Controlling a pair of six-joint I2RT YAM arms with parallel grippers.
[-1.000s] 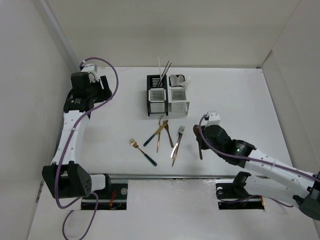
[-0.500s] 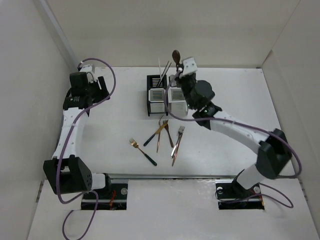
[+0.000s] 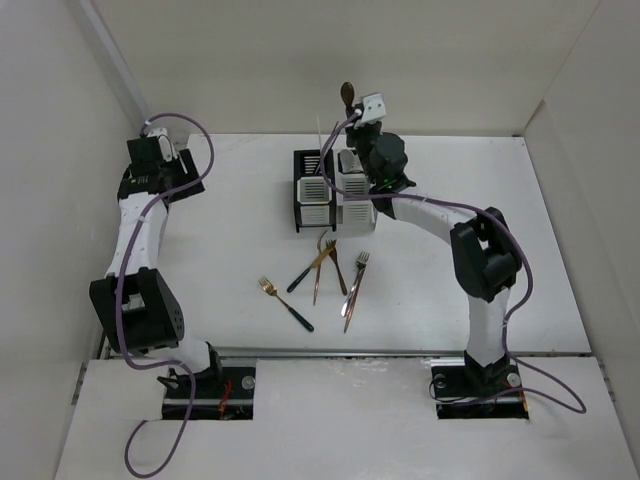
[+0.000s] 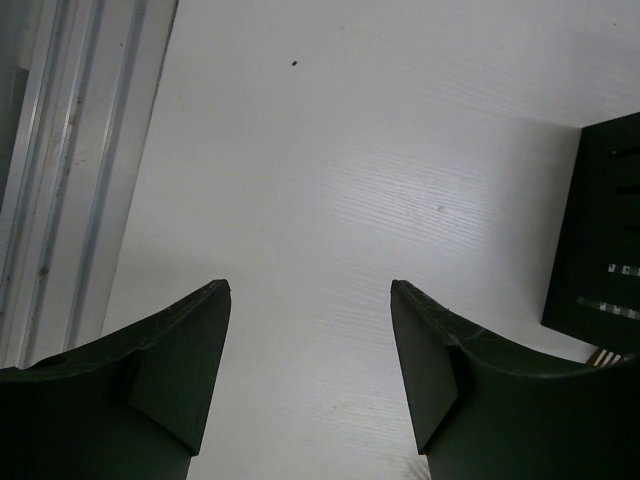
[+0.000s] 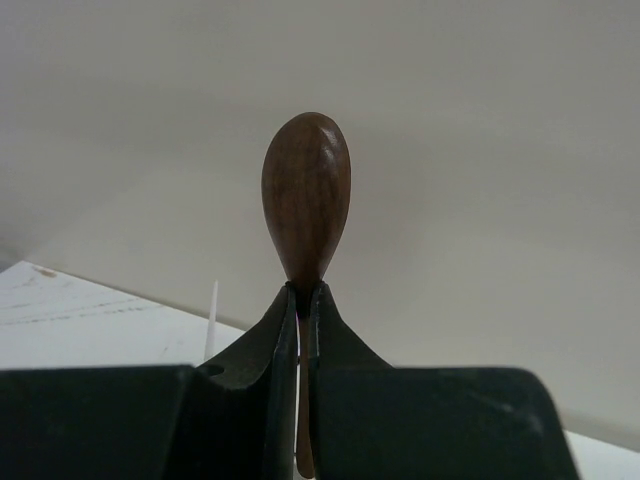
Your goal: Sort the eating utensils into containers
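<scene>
Right end effector (image 5: 302, 305) clamped on a dark brown wooden spoon (image 5: 306, 195), bowl up, handle presumably aimed at the slotted white caddy (image 3: 357, 200) below. Left end effector (image 4: 310, 330) spread apart (idle over the white table (image 4: 330, 150)).

Two joined caddies (image 3: 315, 205) stand at upper centre of the overhead view. Loose cutlery (image 3: 325, 275) lies just below them. A spoon (image 3: 348, 95) shows above the right-hand caddy, pinched in the right gripper (image 3: 354, 120).
</scene>
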